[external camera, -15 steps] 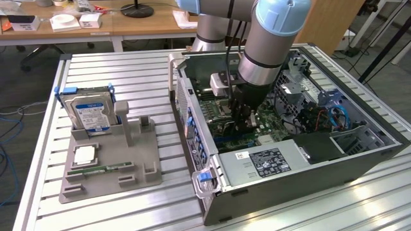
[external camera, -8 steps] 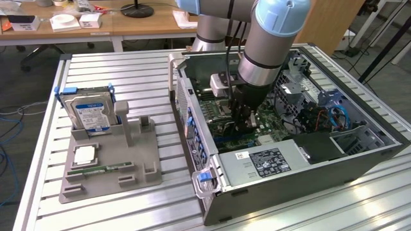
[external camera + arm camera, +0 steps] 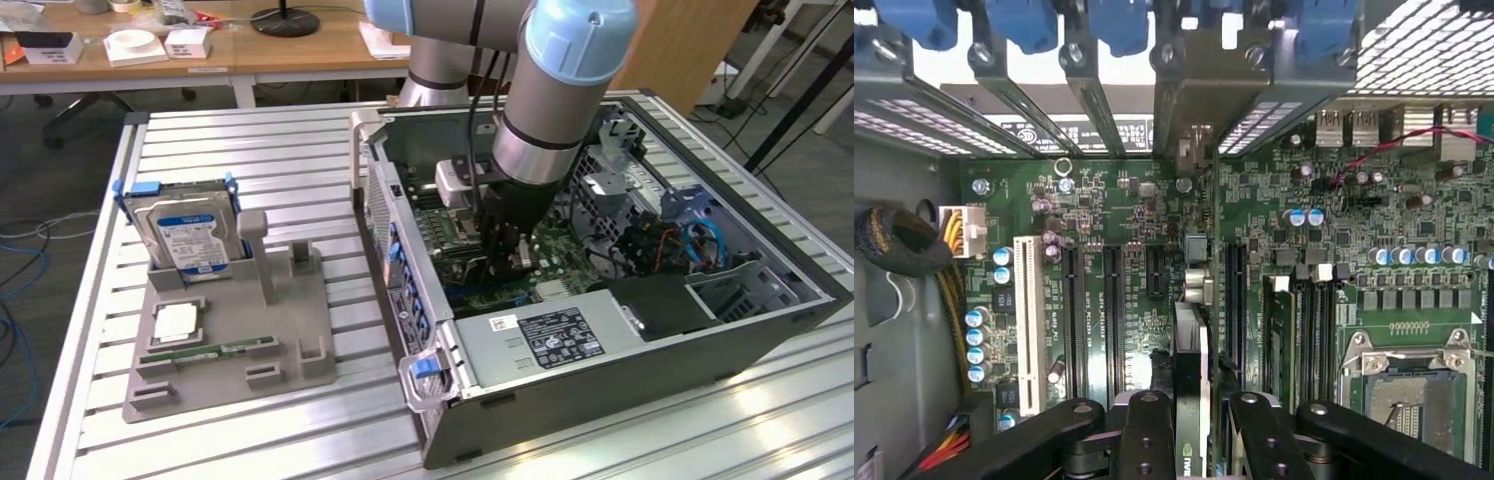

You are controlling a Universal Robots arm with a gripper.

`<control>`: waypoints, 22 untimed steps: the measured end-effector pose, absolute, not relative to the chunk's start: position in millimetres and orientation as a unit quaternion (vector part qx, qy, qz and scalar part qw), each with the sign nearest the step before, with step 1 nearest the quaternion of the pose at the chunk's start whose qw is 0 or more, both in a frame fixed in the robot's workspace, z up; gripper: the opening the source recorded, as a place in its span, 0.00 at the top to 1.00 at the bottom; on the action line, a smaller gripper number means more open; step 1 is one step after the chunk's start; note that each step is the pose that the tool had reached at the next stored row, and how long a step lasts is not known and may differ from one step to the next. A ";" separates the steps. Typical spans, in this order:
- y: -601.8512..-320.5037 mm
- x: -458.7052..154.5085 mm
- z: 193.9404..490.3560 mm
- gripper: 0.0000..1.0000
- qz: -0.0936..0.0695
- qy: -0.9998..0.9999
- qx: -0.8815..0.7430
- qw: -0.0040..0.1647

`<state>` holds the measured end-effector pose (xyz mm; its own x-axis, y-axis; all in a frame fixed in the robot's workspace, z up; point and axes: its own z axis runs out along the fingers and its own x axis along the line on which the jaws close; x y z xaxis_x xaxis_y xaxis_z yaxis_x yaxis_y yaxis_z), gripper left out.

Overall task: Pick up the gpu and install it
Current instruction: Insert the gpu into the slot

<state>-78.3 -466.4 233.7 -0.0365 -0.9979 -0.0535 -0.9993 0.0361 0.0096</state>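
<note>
My gripper reaches down into the open computer case, just above the green motherboard. In the wrist view the gripper is shut on the gpu. The card shows edge-on as a narrow dark strip between the black fingers. It stands on edge over the motherboard, in line with the long black expansion slots. Its far end points at the rear slot openings. I cannot tell whether the card sits in a slot.
On the exterior view's left, a grey holder carries a silver hard drive, a small chip and a memory stick. Inside the case are the power supply, cables, blue latches and the CPU socket.
</note>
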 end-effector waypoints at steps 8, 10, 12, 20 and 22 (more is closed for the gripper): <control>-466.4 -78.6 232.6 0.74 0.022 0.720 -0.694 0.016; -466.4 -78.7 232.6 0.74 0.022 0.720 -0.694 0.016; -466.4 -79.0 232.4 0.74 0.022 0.720 -0.694 0.016; -466.4 -79.5 231.2 0.74 0.022 0.720 -0.694 0.016; -466.0 -79.7 230.2 0.73 0.022 0.720 -0.694 0.017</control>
